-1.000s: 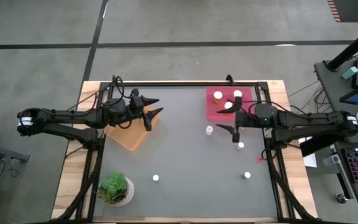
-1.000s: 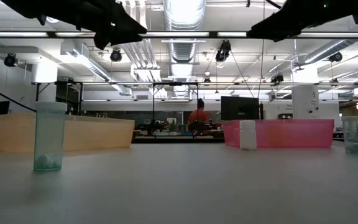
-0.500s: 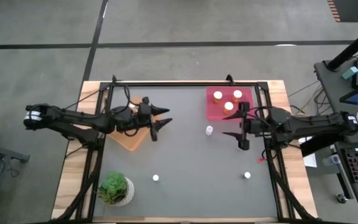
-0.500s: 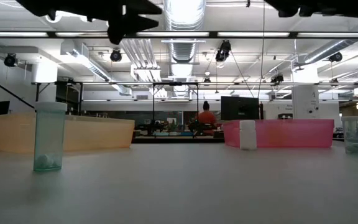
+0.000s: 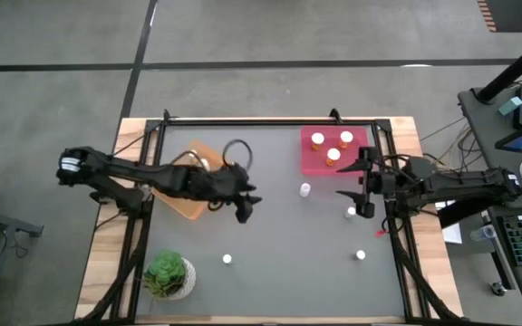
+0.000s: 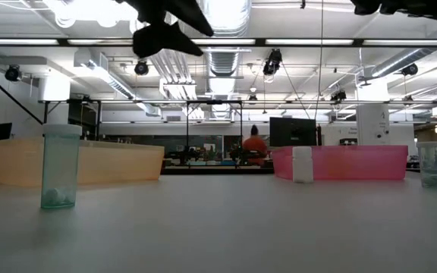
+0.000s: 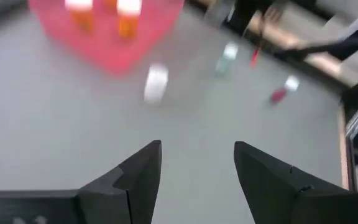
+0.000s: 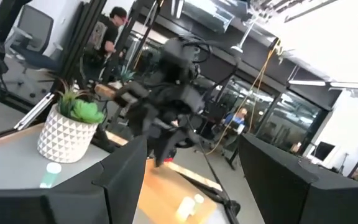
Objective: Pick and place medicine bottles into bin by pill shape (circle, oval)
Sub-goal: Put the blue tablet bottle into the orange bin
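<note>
High view: left gripper, jaws parted and empty, is hanging above mid-table beside the orange bin; right gripper, also spread and empty, is hovering beside the pink bin holding three orange bottles. Loose bottles are standing scattered about the table. A sound grasp probably means centring over one cap, descending vertically, then closing.
</note>
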Controlling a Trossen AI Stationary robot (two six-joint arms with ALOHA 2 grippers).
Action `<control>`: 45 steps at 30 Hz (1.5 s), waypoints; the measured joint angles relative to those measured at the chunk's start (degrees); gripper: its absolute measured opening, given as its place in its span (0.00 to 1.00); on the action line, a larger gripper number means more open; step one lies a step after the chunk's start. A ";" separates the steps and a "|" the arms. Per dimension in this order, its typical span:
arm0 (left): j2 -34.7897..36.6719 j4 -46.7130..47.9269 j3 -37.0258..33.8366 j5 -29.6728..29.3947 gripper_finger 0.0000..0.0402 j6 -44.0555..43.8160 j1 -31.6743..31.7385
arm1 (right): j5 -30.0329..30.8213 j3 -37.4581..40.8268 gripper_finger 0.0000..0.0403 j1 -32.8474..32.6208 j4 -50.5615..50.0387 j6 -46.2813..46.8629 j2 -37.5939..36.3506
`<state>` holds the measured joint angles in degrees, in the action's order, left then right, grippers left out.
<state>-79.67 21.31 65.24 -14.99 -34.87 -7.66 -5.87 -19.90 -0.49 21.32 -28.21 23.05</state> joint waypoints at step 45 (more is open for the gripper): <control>-24.21 36.45 16.99 7.11 0.76 -3.12 -23.91 | 1.51 0.19 0.61 0.02 -3.08 1.62 -2.28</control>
<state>-103.88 57.76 82.23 -7.88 -37.99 -31.57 -4.36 -19.70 -0.47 18.24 -26.59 20.78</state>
